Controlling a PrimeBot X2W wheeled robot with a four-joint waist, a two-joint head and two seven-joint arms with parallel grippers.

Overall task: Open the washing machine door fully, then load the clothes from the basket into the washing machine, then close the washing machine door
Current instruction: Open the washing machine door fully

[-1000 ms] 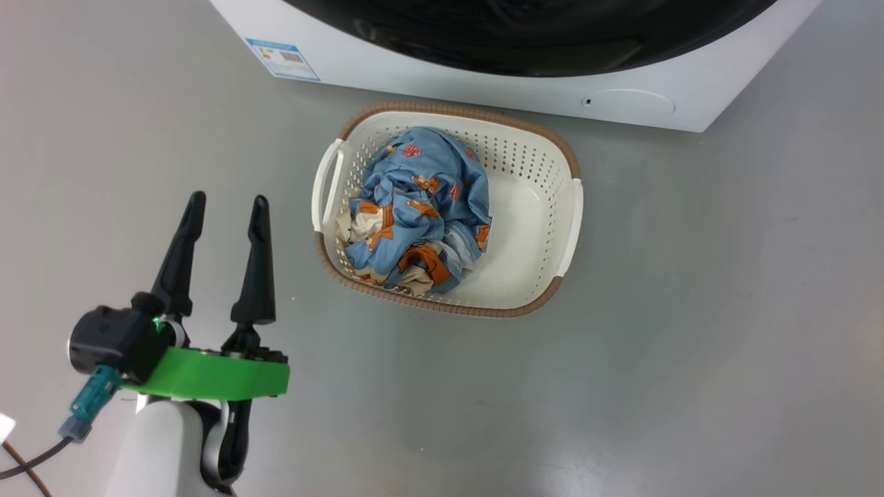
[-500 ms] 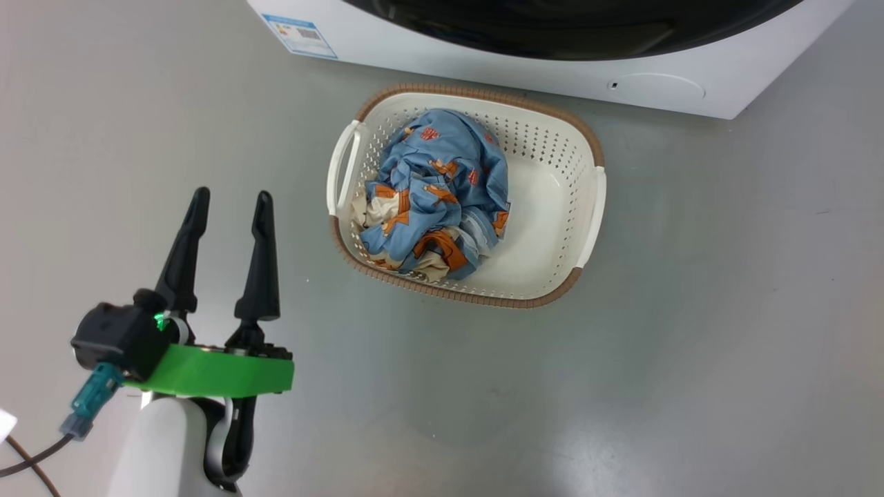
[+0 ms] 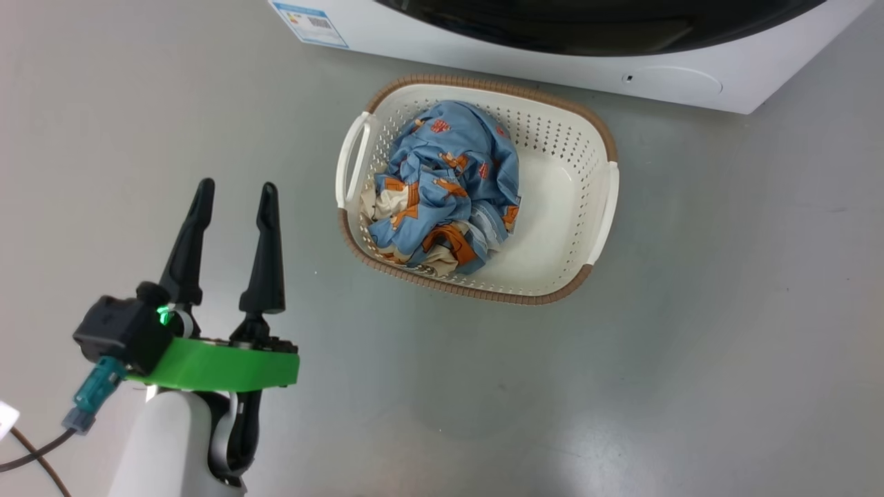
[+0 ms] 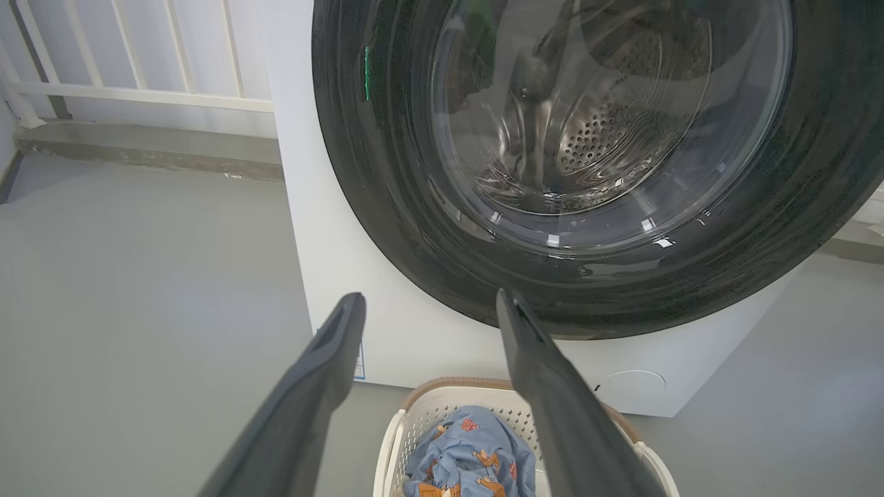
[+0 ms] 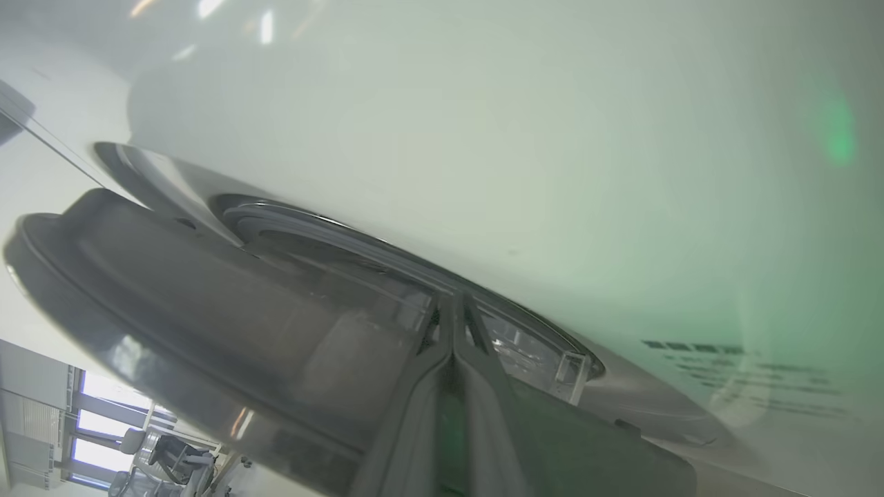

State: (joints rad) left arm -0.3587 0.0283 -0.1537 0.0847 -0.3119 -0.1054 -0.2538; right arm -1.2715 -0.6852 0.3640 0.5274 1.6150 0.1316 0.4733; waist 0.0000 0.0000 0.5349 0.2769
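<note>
The washing machine (image 3: 359,34) runs along the top of the head view, the black rim of its door (image 3: 608,27) just showing. In front of it on the floor stands the cream basket (image 3: 483,293), with the blue and orange clothes (image 3: 449,186) heaped in its left half. My left gripper (image 3: 236,186) hovers open and empty to the left of the basket. In the left wrist view its fingers (image 4: 331,359) point at the door (image 4: 387,172) above the basket (image 4: 394,442). My right gripper (image 5: 452,300) is shut, its tips at the gap between the door (image 5: 207,310) and the machine's white front (image 5: 483,138).
Grey floor surrounds the basket, with free room to its right and towards me. A blue sticker (image 3: 309,21) and a round white flap (image 3: 673,81) mark the machine's lower front. A white railing (image 4: 138,90) stands behind the machine's left side.
The head camera has moved, so the basket and machine sit further right and higher in the picture. My left gripper stays open in about the same spot.
</note>
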